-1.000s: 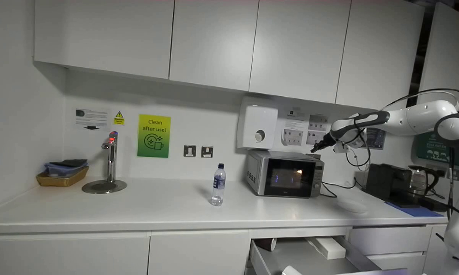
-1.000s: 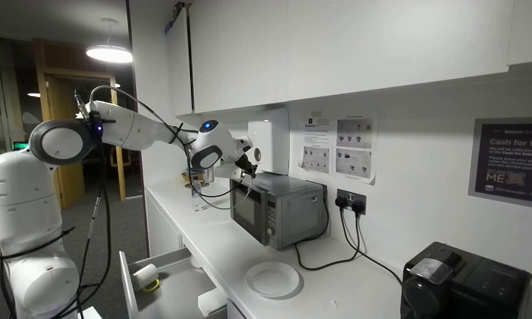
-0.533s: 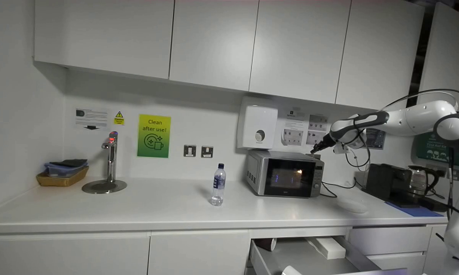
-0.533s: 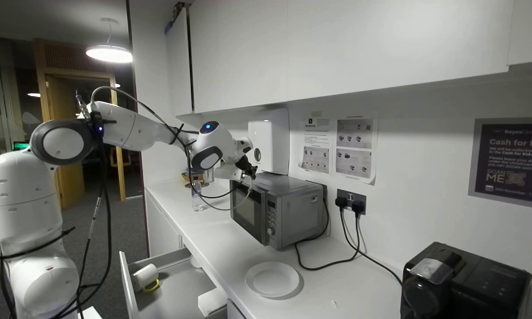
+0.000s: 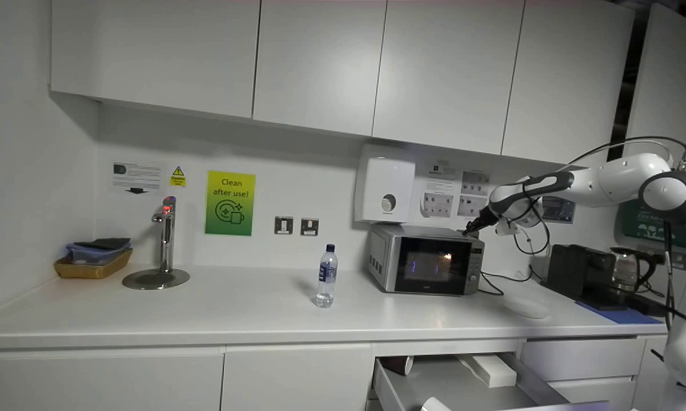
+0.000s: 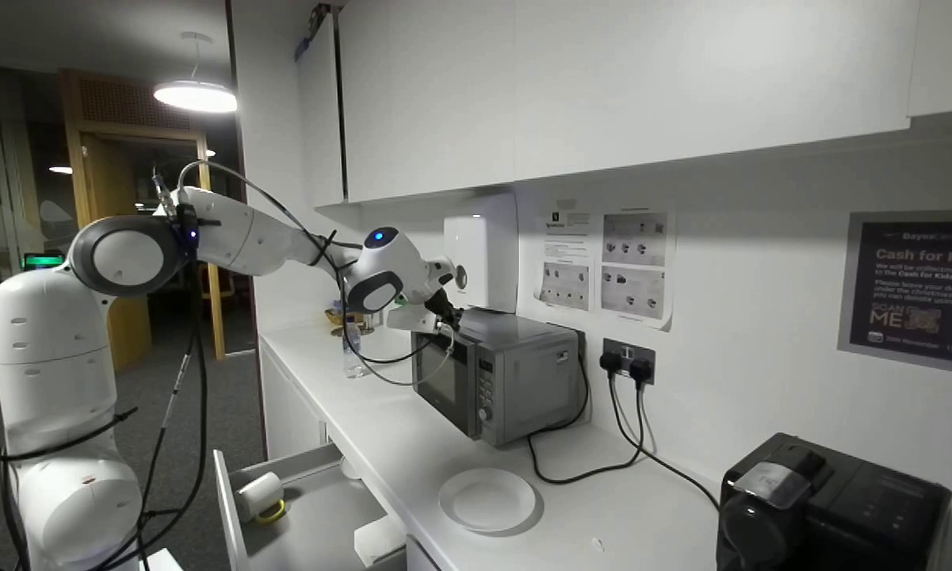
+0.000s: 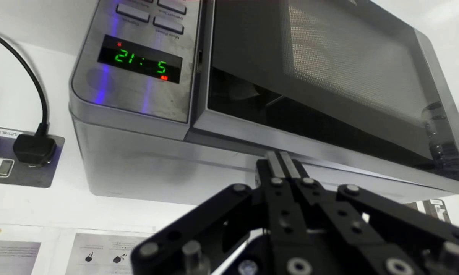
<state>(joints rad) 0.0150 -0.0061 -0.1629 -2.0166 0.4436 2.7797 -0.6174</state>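
My gripper (image 7: pixel 279 156) is shut with nothing visible between its fingertips. In the wrist view the tips are at the top front edge of the silver microwave (image 7: pixel 137 164), at the dark gap between its body and its door (image 7: pixel 328 88). I cannot tell if they touch it. The gap narrows to the right; the door may be slightly ajar. The display (image 7: pixel 139 59) is lit with green digits and appears upside down. In both exterior views the gripper (image 5: pixel 468 230) (image 6: pixel 453 319) is at the microwave's top edge (image 5: pixel 400 229) (image 6: pixel 515 329), near the control-panel side.
A clear bottle (image 5: pixel 326 279) stands left of the microwave. A white plate (image 6: pixel 487 500) lies on the counter (image 6: pixel 586 527). A black coffee machine (image 6: pixel 832 507) stands further along. Below, an open drawer (image 6: pixel 317 515) holds a mug (image 6: pixel 259 496). Wall cupboards (image 5: pixel 451 74) hang above the arm.
The arm has moved forward and down over the last half second, bringing the gripper lower at the microwave's top edge. Bottle, plate, drawer and microwave have not visibly moved.
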